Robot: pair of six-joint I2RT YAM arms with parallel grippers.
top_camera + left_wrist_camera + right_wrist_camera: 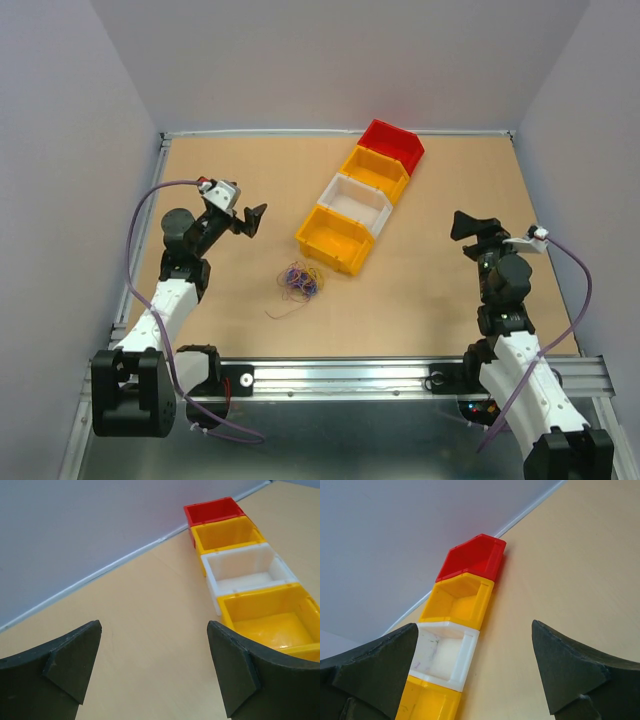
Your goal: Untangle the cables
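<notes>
Cables [299, 281] are sitting in one small wad on the tabletop [430, 295], a bit left of the middle and closer to the near edge than the far one. They're thin wires, blue-purple and yellow-orange as far as I can make out from the top view, all looped through each other. One loose strand trails out toward the near-left corner.

My left gripper [248, 221] hangs in the air over the left part of the tabletop, jaws spread wide with just bare tabletop showing between them in the wrist view. It's off to the far-left of the wad and clearly apart from it.

My right gripper [470, 226] is over by the right edge, also spread wide and not holding a thing, well apart from the wad.

Between my two arms there's a diagonal row of four bins, packed side by side. It runs from the middle of the tabletop toward the far edge: near yellow bin [335, 240], white bin [357, 203], far yellow bin [376, 172], then red bin [393, 144]. The near yellow bin is near the wad, on its far-right side, with a bit of tabletop showing between them. Both wrist cams point at that row.
</notes>
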